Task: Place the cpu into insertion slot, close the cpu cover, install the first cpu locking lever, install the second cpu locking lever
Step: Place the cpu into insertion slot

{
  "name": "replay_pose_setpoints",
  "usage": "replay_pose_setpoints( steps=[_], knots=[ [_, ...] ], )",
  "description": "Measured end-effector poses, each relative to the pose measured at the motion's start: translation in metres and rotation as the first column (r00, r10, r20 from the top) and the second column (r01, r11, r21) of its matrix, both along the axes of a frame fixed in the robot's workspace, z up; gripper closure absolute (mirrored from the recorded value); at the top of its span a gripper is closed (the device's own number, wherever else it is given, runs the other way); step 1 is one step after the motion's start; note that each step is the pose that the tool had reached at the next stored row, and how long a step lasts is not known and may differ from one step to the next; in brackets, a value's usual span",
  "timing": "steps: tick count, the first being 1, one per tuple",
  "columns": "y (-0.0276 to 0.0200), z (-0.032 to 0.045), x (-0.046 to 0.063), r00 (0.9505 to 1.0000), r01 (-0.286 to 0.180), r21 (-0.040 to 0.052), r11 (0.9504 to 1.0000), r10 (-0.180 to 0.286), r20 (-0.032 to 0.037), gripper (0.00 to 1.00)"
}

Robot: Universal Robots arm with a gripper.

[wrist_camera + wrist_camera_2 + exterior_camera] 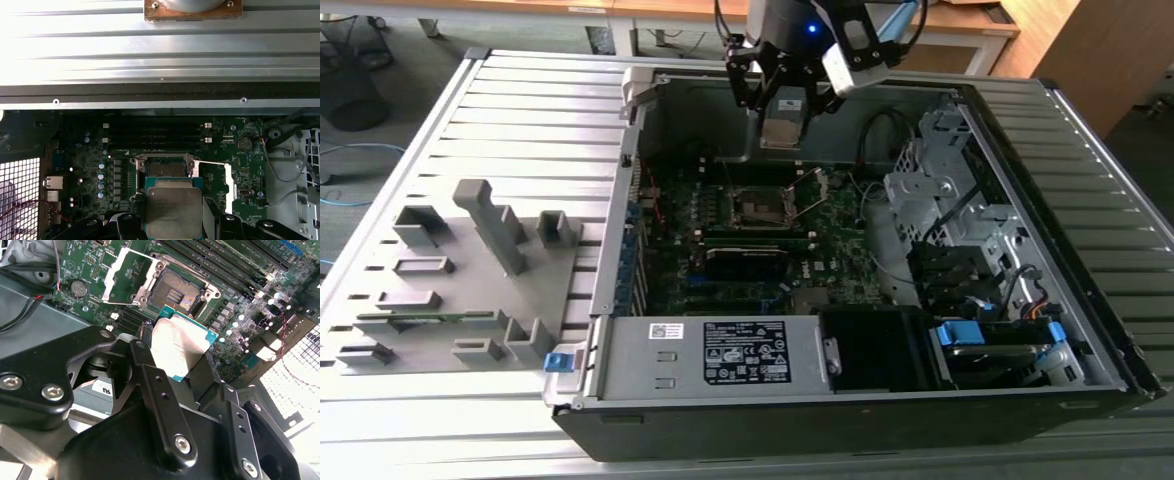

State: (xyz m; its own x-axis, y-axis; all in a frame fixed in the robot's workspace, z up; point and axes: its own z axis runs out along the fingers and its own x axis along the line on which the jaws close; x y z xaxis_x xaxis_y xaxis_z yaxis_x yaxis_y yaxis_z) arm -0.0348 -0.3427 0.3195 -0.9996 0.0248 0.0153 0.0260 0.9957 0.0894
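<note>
The jaws are clamped on the cpu [177, 347], gripping it by its edges and holding it in the air to one side of the insertion slot [179, 292], clear of it. The slot lies bare in the far half of the open computer case [854, 425]. The cpu cover [110, 282] stands flipped open beside the slot.

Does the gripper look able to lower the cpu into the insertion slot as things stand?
Probably yes. The gripper holds the cpu close by the insertion slot, and the cpu cover stands swung open to one side, leaving the socket bare.
</note>
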Motion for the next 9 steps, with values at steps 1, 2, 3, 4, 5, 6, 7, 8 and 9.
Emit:
replay_pose_setpoints(
  steps=[1,2,3,4,5,6,7,8,9],
  knots=[
    [0.0,0.0,0.0,1.0,0.0,0.0001,1.0,0.0,0.0,0.46],
    [0.0,0.0,0.0,1.0,0.0,0.0,1.0,0.0,0.0,0.46],
    [0.0,-0.0001,0.0,1.0,0.0,0.0001,1.0,0.0,0.0,0.46],
    [0.0,-0.0004,0.0,1.0,0.0,0.0002,1.0,0.0,0.0001,0.46],
    [0.0,-0.0008,0.0,1.0,0.0,0.0004,1.0,0.0,0.0002,0.46],
    [0.0,-0.0011,0.0,1.0,0.0,0.0002,1.0,0.0,0.0001,0.46],
    [0.0,-0.0013,0.0,1.0,0.0,0.0,1.0,0.0,0.0,0.46],
    [0.0,-0.0013,0.0,1.0,0.0,-0.0001,1.0,0.0,0.0,0.46],
    [0.0,-0.0015,0.0,1.0,0.0,0.0,1.0,0.0,0.0,0.46]
  ],
)
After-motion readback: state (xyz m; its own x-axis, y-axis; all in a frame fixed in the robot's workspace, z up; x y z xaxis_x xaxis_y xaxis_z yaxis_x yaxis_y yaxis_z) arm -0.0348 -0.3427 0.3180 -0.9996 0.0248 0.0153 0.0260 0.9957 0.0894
